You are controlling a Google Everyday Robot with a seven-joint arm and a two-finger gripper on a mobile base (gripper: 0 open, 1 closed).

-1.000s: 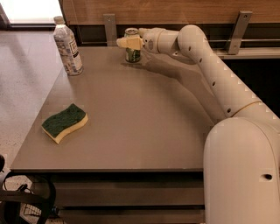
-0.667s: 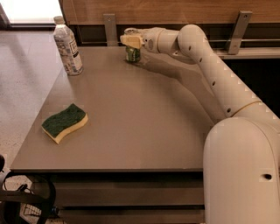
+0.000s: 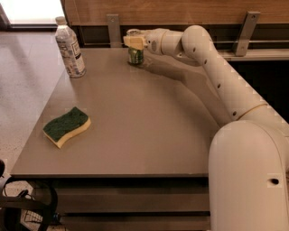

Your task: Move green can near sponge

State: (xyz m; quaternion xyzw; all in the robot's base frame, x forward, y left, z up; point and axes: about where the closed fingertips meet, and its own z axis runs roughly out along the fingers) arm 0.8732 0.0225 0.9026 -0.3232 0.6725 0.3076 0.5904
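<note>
bench inventory, as i see it from the single camera:

- bench [image 3: 140, 135]: flat grey-brown top, one long edge against a wooden back panel [image 3: 180, 11]. two grey metal brackets [image 3: 114, 29] rise from the back edge.
- green can [image 3: 135, 56]: upright on the bench at the far edge, close to the back panel and a little left of centre. its green body with pale markings shows below the hand, and its silver top shows just above it.
- hand [image 3: 134, 40]: at the far edge of the bench, reaching in from the right. it is clamped on the green can's upper part, with a pale yellowish finger [image 3: 134, 42] lying across the can's near side. the can's base looks to be on the bench surface.
- arm [image 3: 226, 85]: cream-white, running from the hand back across the right side of the bench to the large rounded body [image 3: 248, 180] at lower right.
- sponge [image 3: 67, 126]: flat on the bench near the front left corner, dark green layer up, yellow foam showing along its near edge, wavy outline. it is well apart from the green can, diagonally across the bench.
- clear plastic bottle [image 3: 70, 49]: upright near the far left corner, white cap, printed label. it stands to the left of the can and apart from it.
- pale speckled floor [image 3: 22, 81]: visible left of the bench.
</note>
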